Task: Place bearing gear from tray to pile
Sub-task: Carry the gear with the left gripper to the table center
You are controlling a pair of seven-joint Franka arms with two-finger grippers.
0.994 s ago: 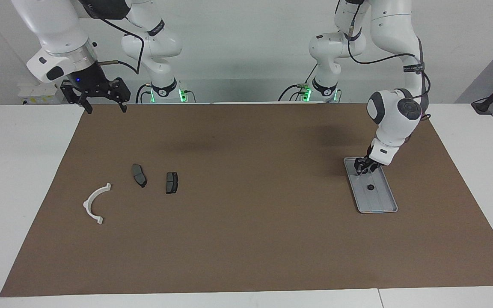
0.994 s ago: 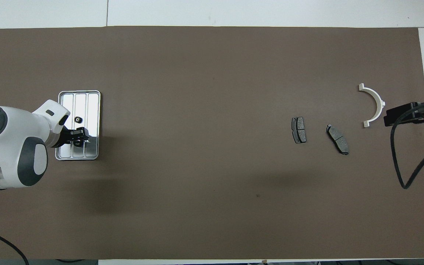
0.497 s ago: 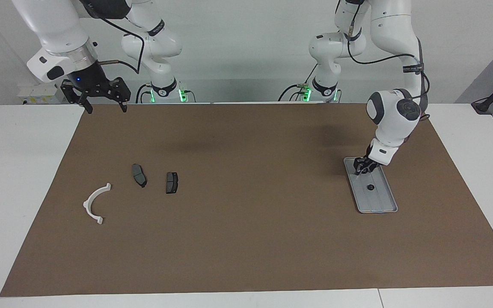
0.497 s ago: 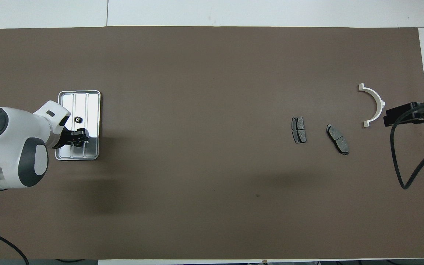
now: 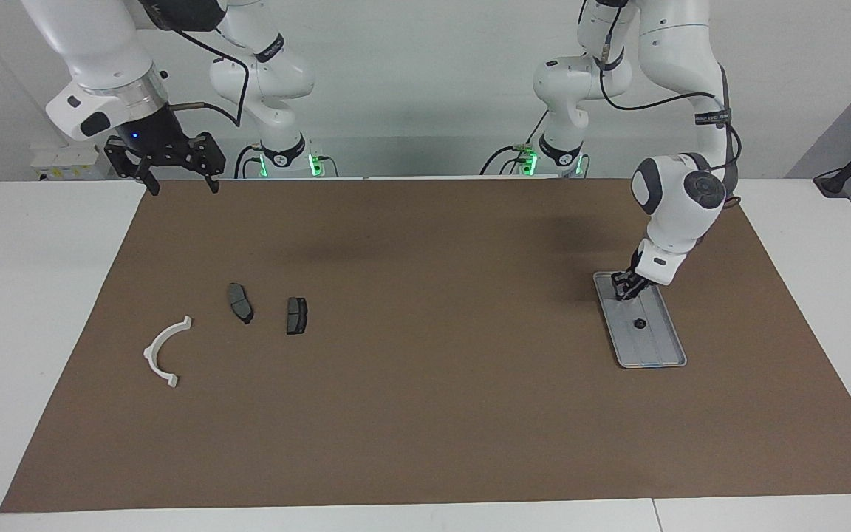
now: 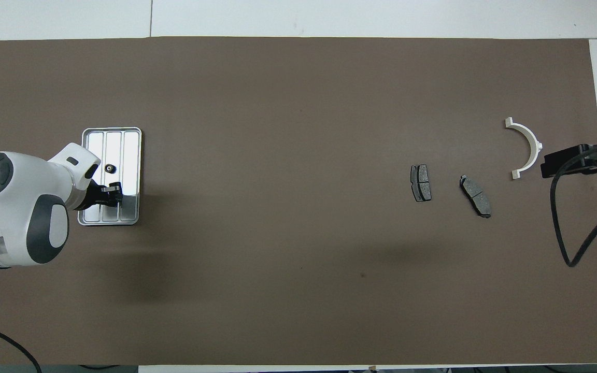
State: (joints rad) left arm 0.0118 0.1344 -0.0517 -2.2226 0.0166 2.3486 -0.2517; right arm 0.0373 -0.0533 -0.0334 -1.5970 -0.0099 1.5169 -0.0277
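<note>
On the tray (image 5: pixel 663 355), about midway along its length, lies the bearing gear (image 5: pixel 639 323), a small dark toothed wheel resting flat on the ridged metal with nothing touching it. The tray is a silver-grey rectangle with rounded corners, and it lies on the brown mat (image 5: pixel 440 414) toward the left arm's end of the table.

The left gripper (image 5: pixel 623 292) is low over the end of the tray nearer to the robots, just short of the gear. Its fingertips look drawn close together, though from this range I cannot tell whether they have fully met or pinch anything; no part is visible between them. In the overhead view the same gripper (image 6: pixel 114 189) covers the tray's middle channels, with the gear (image 6: pixel 109 168) lying apart from it.

Well apart from the tray, toward the right arm's end of the table, is the pile: two dark brake pads (image 5: pixel 240 302) (image 5: pixel 296 315) side by side, and a white half-ring bracket (image 5: pixel 165 352) lying farther from the robots than the pads and farther still from the tray.

The right gripper (image 5: pixel 180 183) waits high over the right arm's end of the mat, about midway front to back, well apart from the tray, its fingers spread wide and holding nothing.
</note>
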